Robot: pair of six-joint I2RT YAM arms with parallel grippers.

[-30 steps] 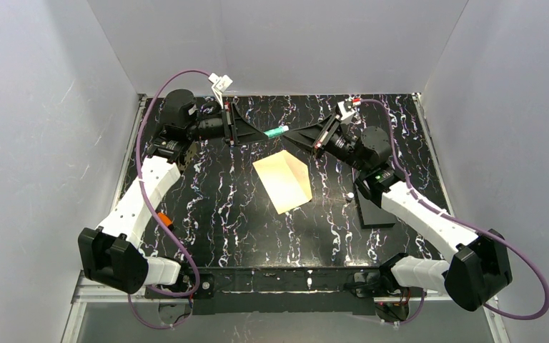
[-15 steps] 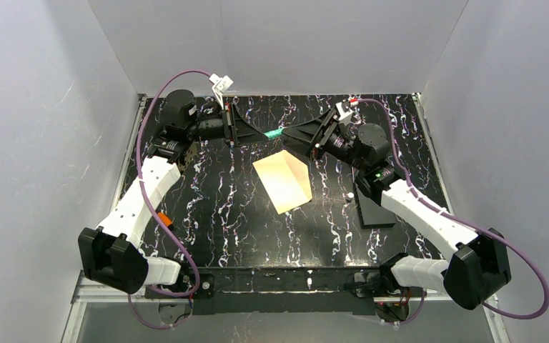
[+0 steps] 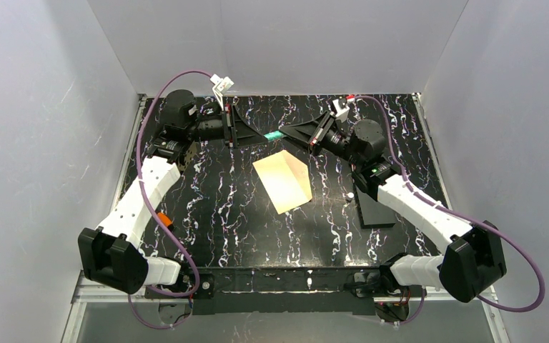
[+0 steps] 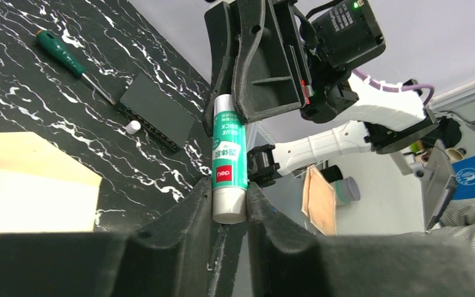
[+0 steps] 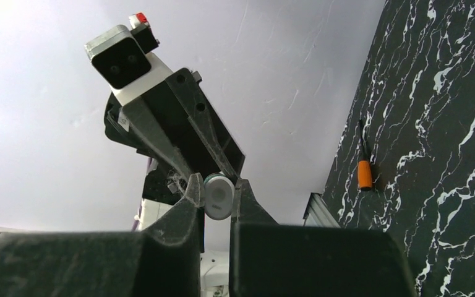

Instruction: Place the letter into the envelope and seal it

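Nearly closed, left and right jaws both clamp the glue stick (image 4: 229,154).

The scene is viewed from above and behind the arm bases by the top external camera. It is tilted down, so the whole surface (image 3: 207,207) is taken in from afar, with the bases at the bottom edge. The left wrist view is taken close along the left claw (image 4: 229,201), facing the right arm, with the surface slanting across the left of the frame. The right wrist view is taken close along the right claw (image 5: 218,195), facing the left arm, with the surface standing steep at the right. The glue stick (image 4: 229,158) is shared by all three views: side-on, end-on, and small at upper centre.
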